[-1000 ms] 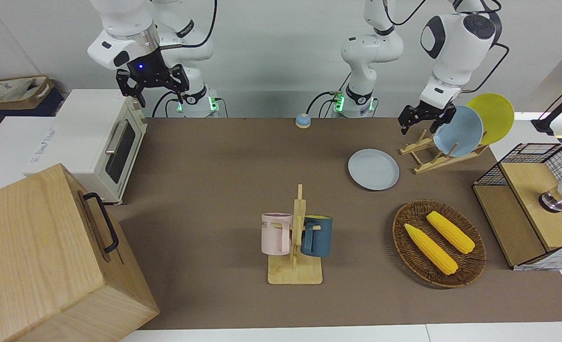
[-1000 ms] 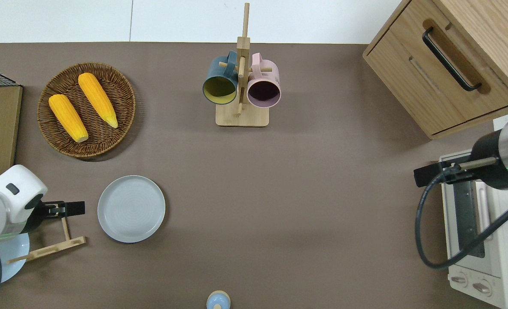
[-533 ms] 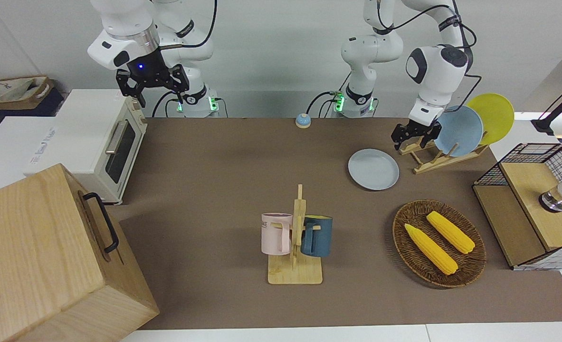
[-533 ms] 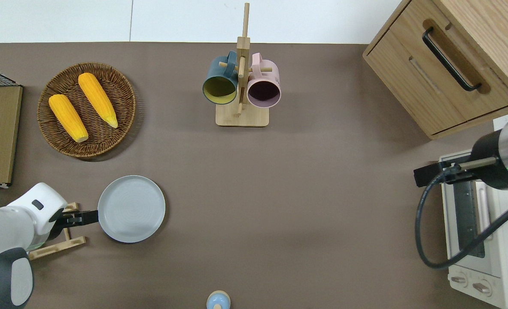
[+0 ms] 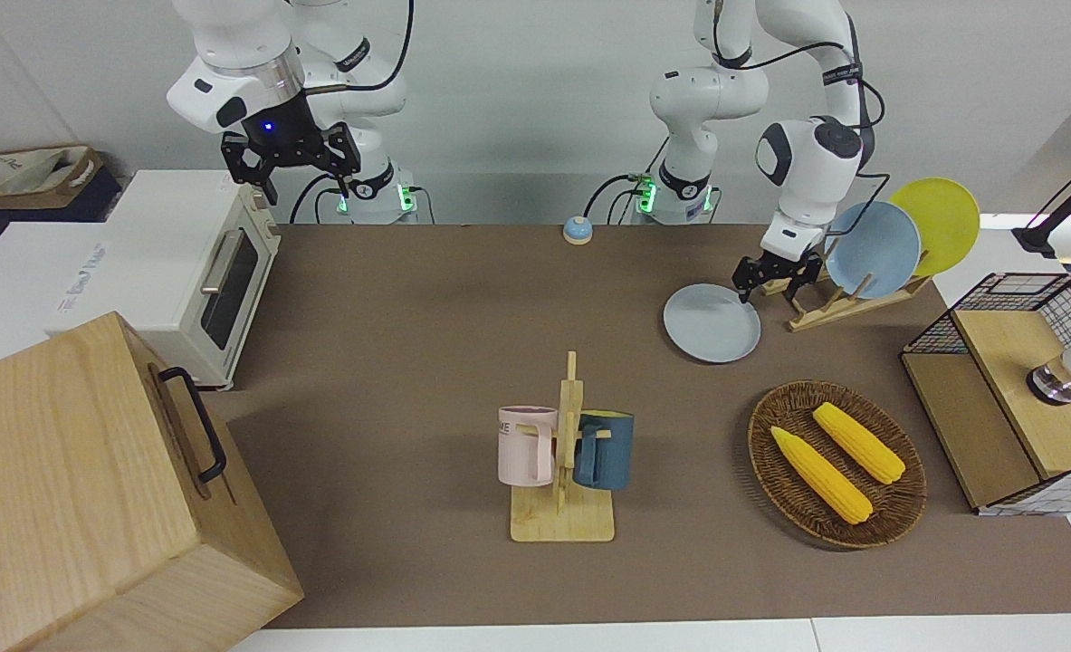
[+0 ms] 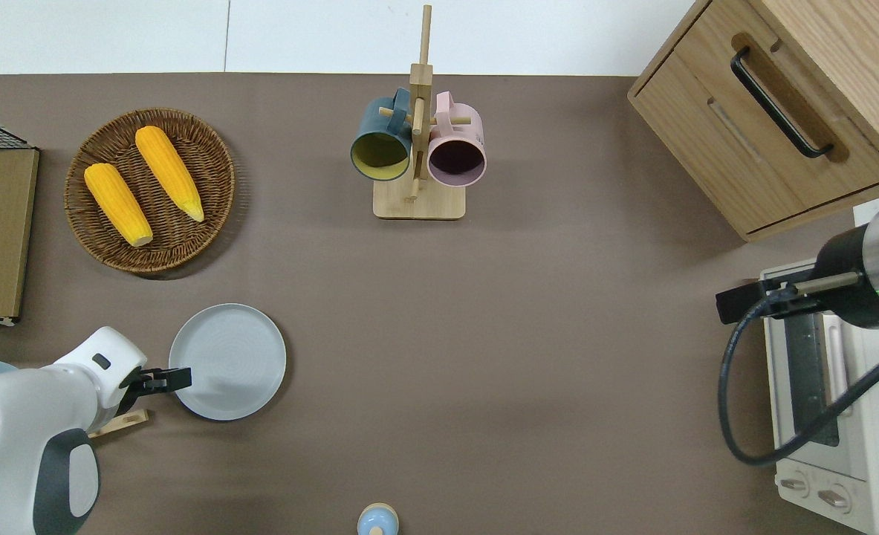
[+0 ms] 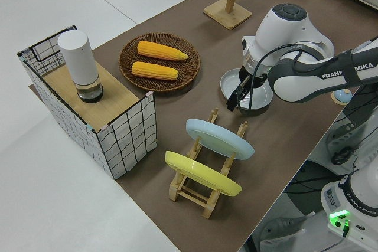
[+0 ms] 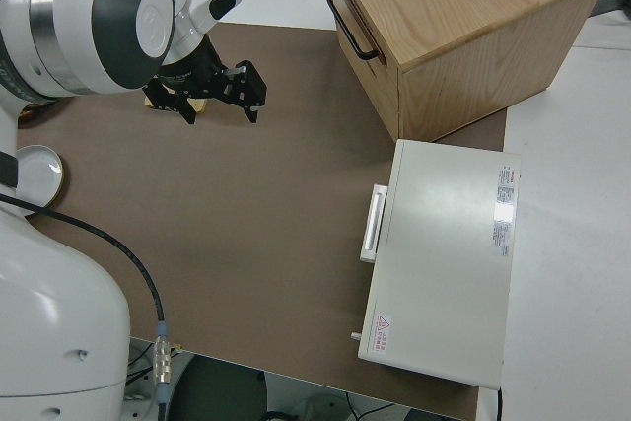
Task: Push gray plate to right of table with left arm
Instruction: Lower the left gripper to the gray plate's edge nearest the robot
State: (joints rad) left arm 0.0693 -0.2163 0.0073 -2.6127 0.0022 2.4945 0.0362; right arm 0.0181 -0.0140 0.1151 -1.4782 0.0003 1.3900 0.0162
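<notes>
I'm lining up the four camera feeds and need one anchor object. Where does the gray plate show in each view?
Front view: gray plate, toward the left arm's end, nearer the robots than the corn basket.
Overhead view: gray plate, the left claw at its rim.
Left side view: gray plate, partly hidden by the arm.
Right side view: gray plate, at the left edge.
Shared landmark: the corn basket, beside the plate, farther from the robots.

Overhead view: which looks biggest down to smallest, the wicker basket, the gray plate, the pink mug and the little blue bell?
1. Wicker basket
2. Gray plate
3. Pink mug, though it hangs raised on its stand, closer to the camera
4. Blue bell, partly cut off at the edge
</notes>
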